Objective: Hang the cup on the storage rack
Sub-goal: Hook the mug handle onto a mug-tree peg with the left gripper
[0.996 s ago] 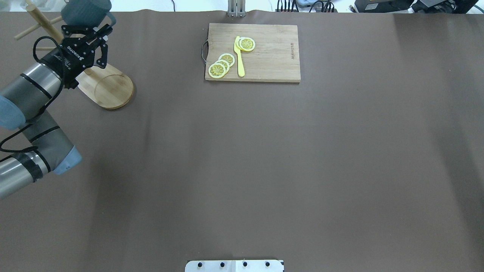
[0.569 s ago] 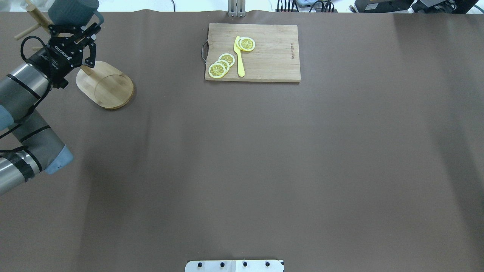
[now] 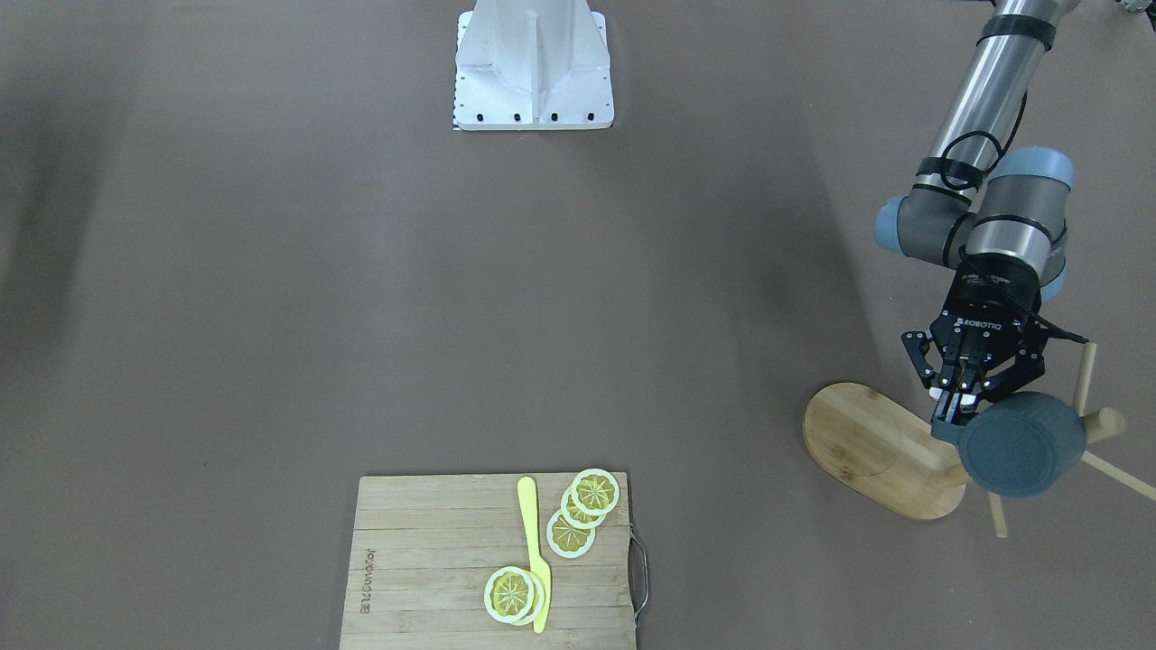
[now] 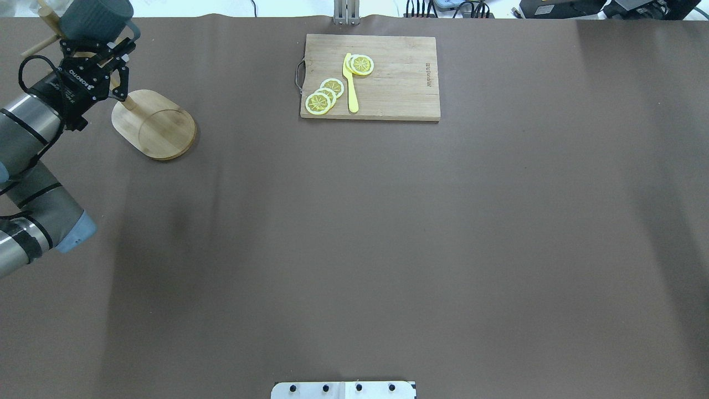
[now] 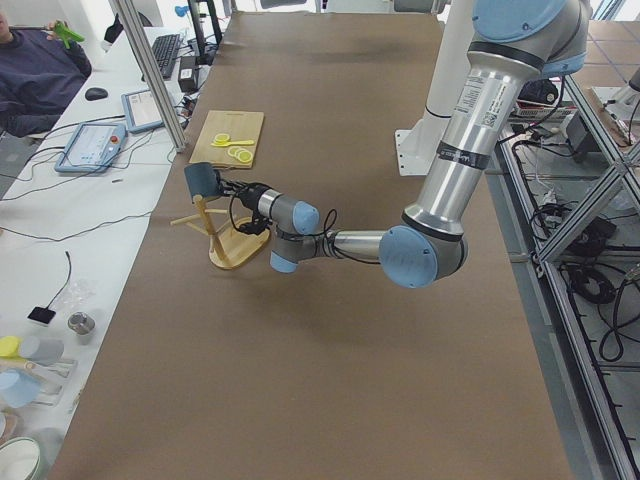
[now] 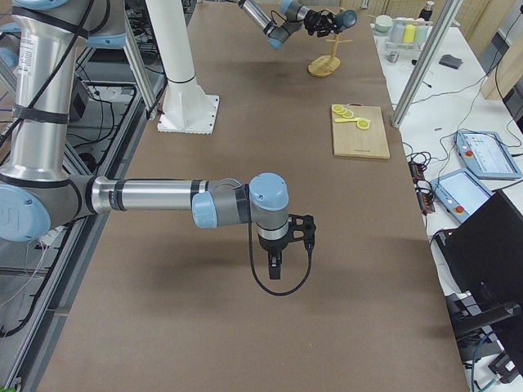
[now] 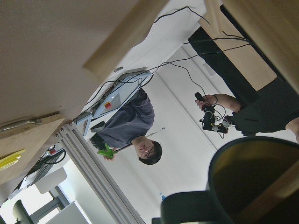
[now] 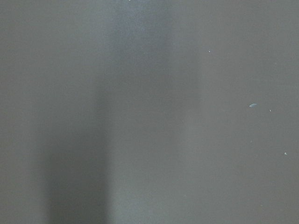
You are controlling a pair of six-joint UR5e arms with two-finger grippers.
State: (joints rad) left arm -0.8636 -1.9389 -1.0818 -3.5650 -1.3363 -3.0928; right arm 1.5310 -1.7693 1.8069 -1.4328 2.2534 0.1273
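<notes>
Clamped narrowly with the left gripper [image 3: 959,408] on the slate-blue cup [image 3: 1022,444], at its loop handle. Only a thin gap between the fingers, taken up by the handle. No contact of the gripper with anything else visible.

Held up in the air at the top of the storage rack [image 3: 867,449], over the far left corner of the table [image 4: 354,249]. In the front-facing view, covering the middle of the post, with thin pegs sticking out from behind it to the right and downward. Not possible to tell whether touching the post or any peg.

Tilted, not upright: long axis roughly across the line of the gripper, round closed bottom facing up, open mouth facing down. From the left wrist camera, a look straight into the yellowish-olive interior, with one peg [image 7: 275,196] crossing in front of the rim at the lower right. Handle on the side toward the middle of the table.

Right gripper [image 6: 275,265] seen only in the side view from the right, pointing down over bare table, well apart from cup and rack. Impossible to say whether spread or closed.

Further along the far edge, well apart from the rack: a wooden cutting board [image 4: 399,88] carrying lemon slices [image 4: 318,102] and a yellow knife [image 4: 351,88]. Beyond the table, a seated person [image 7: 128,121] at a desk.
</notes>
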